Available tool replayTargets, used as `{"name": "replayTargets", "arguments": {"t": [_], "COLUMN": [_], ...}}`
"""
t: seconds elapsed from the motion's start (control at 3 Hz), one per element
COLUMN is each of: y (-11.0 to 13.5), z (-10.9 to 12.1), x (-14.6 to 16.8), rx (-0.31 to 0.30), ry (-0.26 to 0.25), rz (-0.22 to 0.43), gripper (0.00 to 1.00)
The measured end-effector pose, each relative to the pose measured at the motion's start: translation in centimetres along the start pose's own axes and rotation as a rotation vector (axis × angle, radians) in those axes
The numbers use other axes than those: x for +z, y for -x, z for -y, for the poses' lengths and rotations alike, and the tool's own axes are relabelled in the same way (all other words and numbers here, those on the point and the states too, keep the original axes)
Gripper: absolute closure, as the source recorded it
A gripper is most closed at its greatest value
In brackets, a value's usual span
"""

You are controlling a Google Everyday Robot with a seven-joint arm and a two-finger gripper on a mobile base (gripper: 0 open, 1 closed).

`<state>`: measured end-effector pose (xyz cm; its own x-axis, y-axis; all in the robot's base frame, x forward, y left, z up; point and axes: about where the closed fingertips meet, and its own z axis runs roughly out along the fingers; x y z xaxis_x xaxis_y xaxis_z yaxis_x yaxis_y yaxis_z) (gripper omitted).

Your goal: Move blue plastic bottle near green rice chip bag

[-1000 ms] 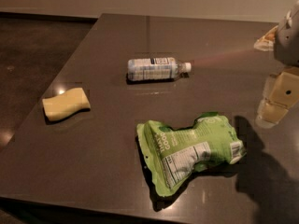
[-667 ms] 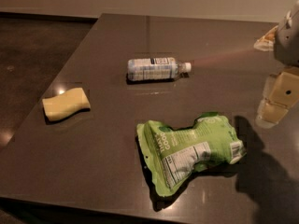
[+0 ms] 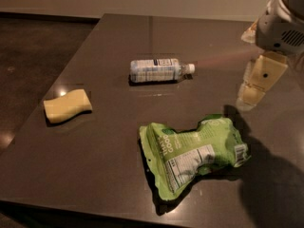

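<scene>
The blue plastic bottle [image 3: 159, 70] lies on its side on the dark table [image 3: 95, 165], white cap pointing right, in the middle rear. The green rice chip bag [image 3: 192, 153] lies flat and wrinkled nearer the front, label panel up, well apart from the bottle. My gripper [image 3: 248, 100] hangs at the right edge of the view, above the table, to the right of the bottle and just beyond the bag's upper right corner. It holds nothing.
A small yellow sponge-like block [image 3: 67, 106] lies at the left of the table. The table's left edge runs diagonally, with dark floor [image 3: 33, 46] beyond it. The arm's shadow falls over the front right corner.
</scene>
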<state>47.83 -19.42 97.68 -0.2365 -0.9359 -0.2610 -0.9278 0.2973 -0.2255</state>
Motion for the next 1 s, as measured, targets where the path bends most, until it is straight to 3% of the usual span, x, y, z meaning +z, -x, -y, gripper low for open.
{"name": "replayTargets", "arguments": {"t": [1.0], "y": [5.2], "z": [8.1], "x": [6.1], "rx": [0.06], "ry": [-0.015], "rz": [0.06], "gripper": [0.0]}}
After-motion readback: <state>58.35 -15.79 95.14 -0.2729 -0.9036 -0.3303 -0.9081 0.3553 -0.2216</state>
